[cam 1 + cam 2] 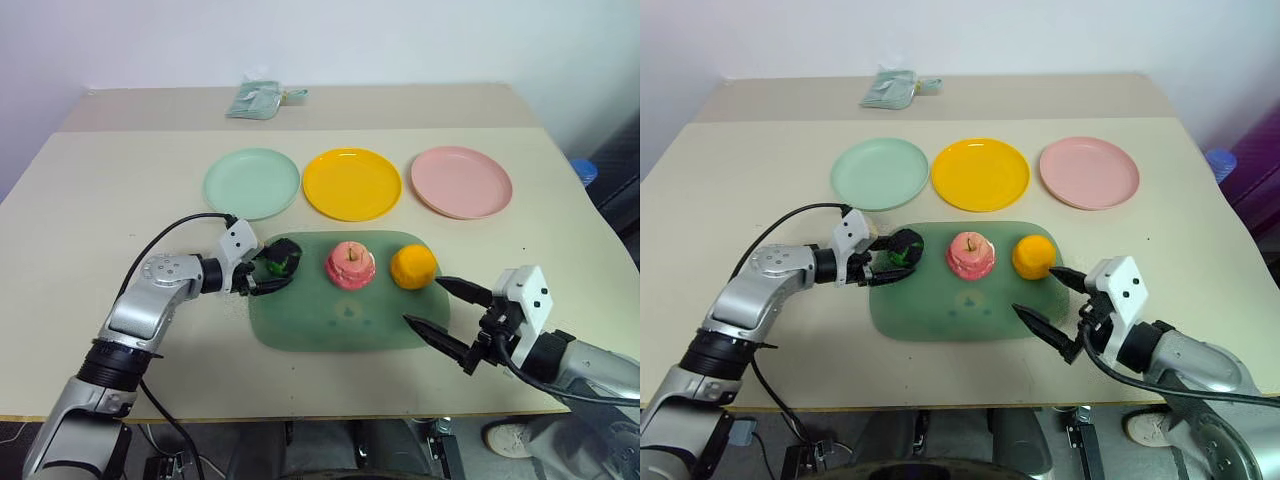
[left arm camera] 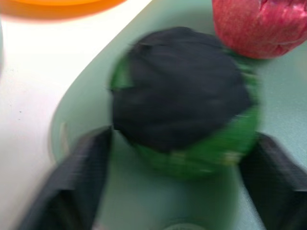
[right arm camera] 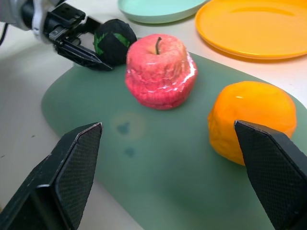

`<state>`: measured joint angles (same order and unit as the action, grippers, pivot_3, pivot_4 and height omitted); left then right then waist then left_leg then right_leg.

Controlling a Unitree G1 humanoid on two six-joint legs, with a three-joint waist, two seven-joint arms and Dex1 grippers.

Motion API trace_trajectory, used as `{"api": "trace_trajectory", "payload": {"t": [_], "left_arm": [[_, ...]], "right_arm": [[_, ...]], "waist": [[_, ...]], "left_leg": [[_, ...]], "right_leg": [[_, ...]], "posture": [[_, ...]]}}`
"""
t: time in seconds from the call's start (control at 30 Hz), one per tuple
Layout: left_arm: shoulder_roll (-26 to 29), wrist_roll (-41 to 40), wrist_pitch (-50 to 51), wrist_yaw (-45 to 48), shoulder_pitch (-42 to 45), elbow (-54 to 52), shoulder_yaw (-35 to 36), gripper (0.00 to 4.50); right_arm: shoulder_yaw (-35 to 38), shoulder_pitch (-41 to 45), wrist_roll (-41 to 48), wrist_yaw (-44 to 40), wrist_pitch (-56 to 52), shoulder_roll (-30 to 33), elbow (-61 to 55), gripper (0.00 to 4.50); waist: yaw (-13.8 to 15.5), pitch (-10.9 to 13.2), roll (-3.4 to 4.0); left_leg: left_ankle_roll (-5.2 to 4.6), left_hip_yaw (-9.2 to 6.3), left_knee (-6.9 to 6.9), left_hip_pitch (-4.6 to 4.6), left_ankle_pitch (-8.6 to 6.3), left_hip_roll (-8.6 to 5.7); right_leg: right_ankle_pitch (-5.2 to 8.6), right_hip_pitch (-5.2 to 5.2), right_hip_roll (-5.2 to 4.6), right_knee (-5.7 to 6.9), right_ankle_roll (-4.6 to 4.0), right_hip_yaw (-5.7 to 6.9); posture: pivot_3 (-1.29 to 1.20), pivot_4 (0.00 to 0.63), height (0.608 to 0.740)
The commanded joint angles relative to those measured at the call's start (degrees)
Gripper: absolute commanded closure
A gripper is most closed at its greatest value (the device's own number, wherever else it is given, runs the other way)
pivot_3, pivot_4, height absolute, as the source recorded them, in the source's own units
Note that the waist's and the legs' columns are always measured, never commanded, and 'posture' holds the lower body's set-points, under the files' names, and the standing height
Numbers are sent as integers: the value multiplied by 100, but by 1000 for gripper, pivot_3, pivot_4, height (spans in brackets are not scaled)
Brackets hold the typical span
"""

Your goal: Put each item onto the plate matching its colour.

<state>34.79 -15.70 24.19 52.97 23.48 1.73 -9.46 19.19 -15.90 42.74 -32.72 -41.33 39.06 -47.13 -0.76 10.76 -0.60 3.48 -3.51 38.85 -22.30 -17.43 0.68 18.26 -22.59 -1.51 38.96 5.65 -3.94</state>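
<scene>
The left gripper (image 1: 268, 274) has its jaws flanking the green-and-black ball (image 1: 280, 261); whether clamped, I cannot tell. The right gripper (image 1: 440, 305) hangs wide apart, empty.

Table (image 1: 120, 200): matt beige, smooth, laminate-like. Three plates, green (image 1: 251, 184), yellow (image 1: 351, 184), pink (image 1: 461, 181): smooth plastic, soft sheen; the yellow glossiest. Board (image 1: 330, 325) at centre: translucent green plastic, satin, faintly marked. Apple (image 3: 160, 72): pink, wrinkled, shiny film-like skin. Orange ball (image 3: 252, 120): glossy, slightly dimpled. Dark ball (image 2: 184, 98): matt black and green patches. Fingers (image 3: 72, 177): black, fine cross-hatched texture, matt. Left arm (image 1: 150, 300): brushed silver metal. Bag (image 1: 255, 100), upper centre: crinkled, pale green.
</scene>
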Motion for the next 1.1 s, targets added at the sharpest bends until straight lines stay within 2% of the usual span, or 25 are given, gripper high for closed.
{"api": "trace_trajectory", "payload": {"t": [0.03,0.27,0.4,0.6,0.73,0.83,0.9,0.93,0.97,1.1], "left_arm": [[-62,-181,-146,43,59,-70,320,2806],[-173,-521,174,-182,42,-399,800,2806],[-430,-528,231,-892,418,-239,1224,2806],[-1005,19,450,-2395,1658,1073,1349,2806],[-1146,394,398,-2846,2189,2061,1286,2806],[-1174,500,220,-2982,2350,2492,1335,1890],[-1153,572,55,-3112,2396,2685,1396,977],[-1116,626,-102,-3181,2398,2753,1424,374],[-1077,669,-273,-3216,2389,2801,1449,72],[-867,490,-909,-2665,2097,2528,1566,72]], "right_arm": [[-82,78,101,67,57,-31,-156,0],[-352,416,37,40,123,26,70,0],[-456,587,-3,8,160,55,171,0],[-619,896,-55,31,190,4,280,0],[-635,1027,-91,78,203,-8,296,0],[-544,1134,-20,200,146,-34,326,0],[-520,1224,127,254,20,-12,318,0],[-568,1302,134,297,-4,-9,288,0],[-635,1400,93,383,-15,-29,279,0],[-1165,2036,-88,773,-179,-241,415,0]], "waist": [[-1,0,0],[-4,0,0],[14,1,-2],[21,1,-7],[-28,0,-8],[-37,0,-8],[-16,0,-8],[-5,0,-8],[-2,1,-8],[-16,2,-10]], "left_leg": [[0,0,0,0,0,0],[0,-2,0,0,0,2],[0,-2,1,0,0,3],[-1,-9,14,-7,0,-12],[-4,-8,12,-8,-2,-13],[-5,-6,8,-10,-3,-12],[-4,-7,10,-10,-2,-11],[-4,-7,11,-11,-2,-11],[-3,-7,11,-11,-2,-11],[-2,-7,12,-13,-1,-9]], "right_leg": [[0,0,0,0,0,0],[0,-1,0,0,0,0],[0,-1,0,0,0,1],[-2,3,-3,0,4,13],[-2,-4,-1,1,4,12],[-2,-12,0,3,4,8],[-2,-11,-2,4,4,8],[-2,-11,-3,4,4,8],[-2,-11,-4,4,4,8],[-2,-13,-5,5,4,8]], "posture": [[0,150,740],[0,150,740],[0,150,740],[0,150,740],[0,150,740],[0,150,740],[0,150,740],[0,150,740],[0,150,740],[0,150,740]]}}
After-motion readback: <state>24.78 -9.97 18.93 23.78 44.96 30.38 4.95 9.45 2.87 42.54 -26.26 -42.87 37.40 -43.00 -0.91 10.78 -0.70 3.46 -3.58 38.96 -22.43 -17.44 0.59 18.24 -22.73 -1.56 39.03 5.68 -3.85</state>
